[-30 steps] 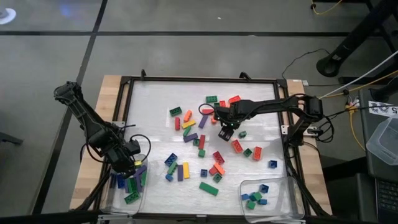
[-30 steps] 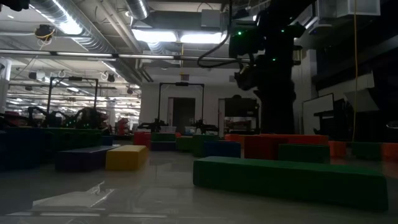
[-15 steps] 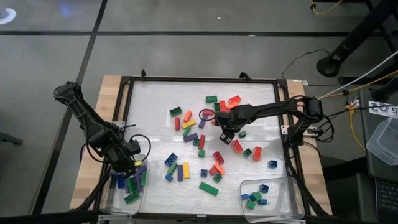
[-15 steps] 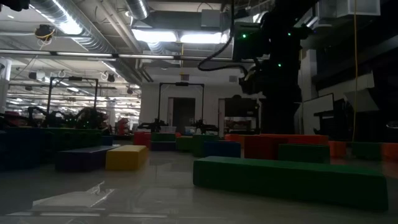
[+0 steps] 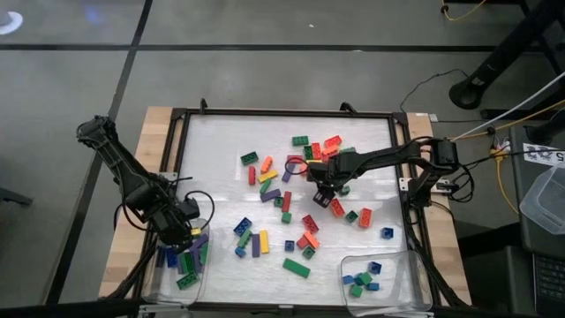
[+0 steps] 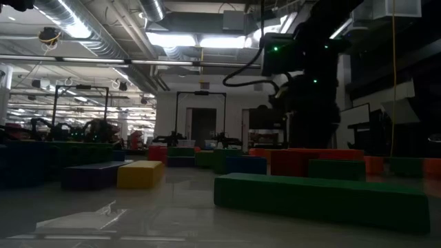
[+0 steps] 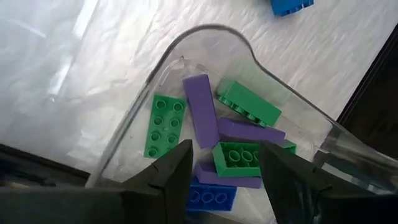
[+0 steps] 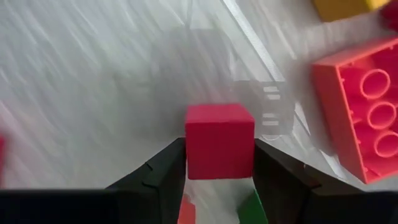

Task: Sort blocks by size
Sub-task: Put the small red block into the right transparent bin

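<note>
While the high view lays the whole worktop (image 5: 221, 132) out, with the blocks (image 5: 291, 208) scattered mid-mat, my arms cover both tools: my left tool (image 5: 191, 231) hangs over the clear tray (image 5: 159, 281) of long blocks at the near left corner, and my right tool (image 5: 323, 189) sits over the scatter. From the low view I see only dark arm links above blurred blocks, and no writing is readable. Through my left wrist view my left tool (image 7: 225, 168) stands spread and empty above purple, green and blue blocks in the tray (image 7: 163, 62), its near end cut off, whereas my right wrist view shows my right tool (image 8: 219, 163) pinching a small red block (image 8: 219, 140) above the mat, beside a half-cropped red-orange block (image 8: 360, 112).
</note>
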### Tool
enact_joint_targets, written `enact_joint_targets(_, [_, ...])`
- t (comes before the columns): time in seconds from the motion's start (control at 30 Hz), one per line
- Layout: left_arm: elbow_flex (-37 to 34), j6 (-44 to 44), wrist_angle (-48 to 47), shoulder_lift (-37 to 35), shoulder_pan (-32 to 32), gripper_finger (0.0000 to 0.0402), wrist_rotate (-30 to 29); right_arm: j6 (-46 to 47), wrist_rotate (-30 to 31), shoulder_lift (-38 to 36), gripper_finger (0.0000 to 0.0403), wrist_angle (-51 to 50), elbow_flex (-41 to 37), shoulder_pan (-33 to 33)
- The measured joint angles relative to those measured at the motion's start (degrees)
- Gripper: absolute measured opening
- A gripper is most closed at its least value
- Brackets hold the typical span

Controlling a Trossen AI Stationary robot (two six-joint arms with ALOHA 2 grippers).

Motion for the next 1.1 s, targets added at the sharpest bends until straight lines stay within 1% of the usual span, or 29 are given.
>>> enact_joint_targets(0.07, [0.0,1.9,0.0,0.0,0.0,0.017,-0.6,0.0,0.0,0.0,0.0163,1.4,0.0,0.0])
enact_joint_targets(0.17, [0.0,3.5,0.0,0.0,0.0,0.017,-0.8,-0.9,0.0,0.0,0.0134,3.5,0.0,-0.1])
enact_joint_targets(0.33, [0.0,2.4,1.0,-0.3,0.1,0.017,-0.8,-2.1,-0.8,0.0,0.0131,4.1,1.2,0.0])
enact_joint_targets(0.47, [0.0,4.0,5.6,-1.3,0.1,0.017,-0.8,-3.4,-4.8,0.0,0.0131,1.7,5.1,0.0])
enact_joint_targets(0.63, [0.0,5.2,10.7,-2.7,0.2,0.017,-1.0,-5.2,-8.7,-0.1,0.0133,-5.5,13.3,2.1])
enact_joint_targets(0.73, [0.0,6.8,13.6,-2.8,1.3,0.017,-3.2,-5.2,-9.6,-0.1,0.0134,-11.6,19.3,5.5])
enact_joint_targets(0.87, [0.0,13.0,19.2,-2.7,4.2,0.017,-8.5,-4.5,-9.6,-0.1,0.0134,-18.1,26.6,12.3])
enact_joint_targets(1.0, [0.0,21.6,26.1,-2.7,7.6,0.017,-15.8,-0.2,-8.8,-0.2,0.0135,-21.5,32.0,21.2])
enact_joint_targets(1.1, [0.1,29.7,31.4,-1.9,10.3,0.017,-20.1,6.0,-6.0,-0.2,0.0135,-23.5,33.7,28.5])
